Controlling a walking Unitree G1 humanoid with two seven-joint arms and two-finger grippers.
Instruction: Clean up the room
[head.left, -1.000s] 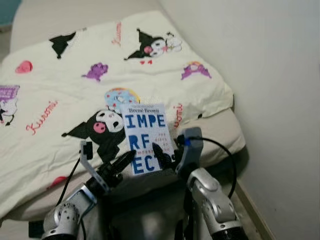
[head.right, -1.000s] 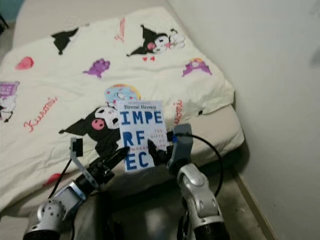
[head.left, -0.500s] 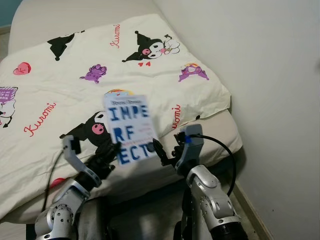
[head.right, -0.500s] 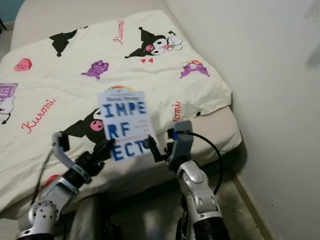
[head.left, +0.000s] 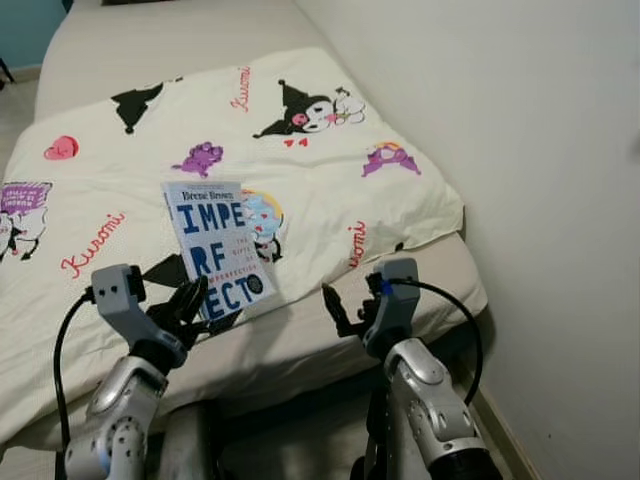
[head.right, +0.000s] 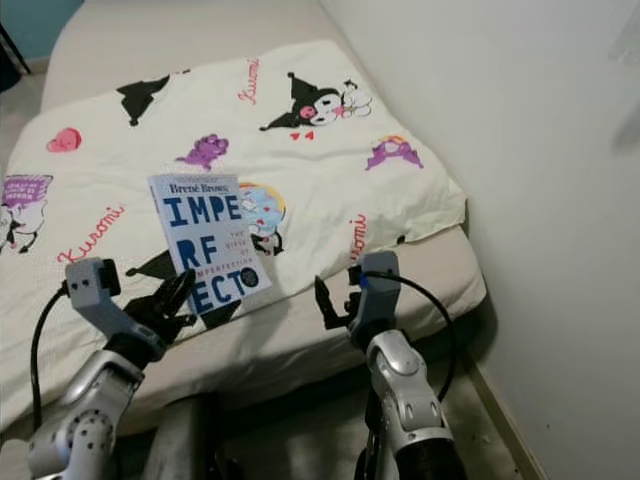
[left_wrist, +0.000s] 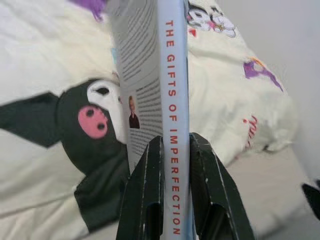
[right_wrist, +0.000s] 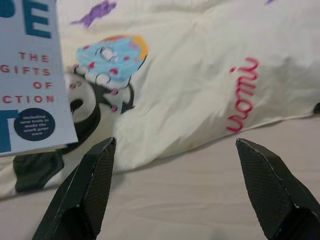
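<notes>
My left gripper (head.left: 190, 300) is clamped on the lower edge of the book (head.left: 218, 248), one black finger (left_wrist: 145, 195) on each side of its spine. I hold the pale blue book upright and slightly tilted above the near edge of the bed (head.left: 440, 275), its front cover facing me, over the cream cartoon-print duvet (head.left: 330, 190). To the right of the book, apart from it, my right gripper (head.left: 335, 310) hangs above the bare mattress edge with its fingers (right_wrist: 95, 185) spread wide and nothing between them. Further right a plain white wall (head.left: 540, 150) runs along the bed.
</notes>
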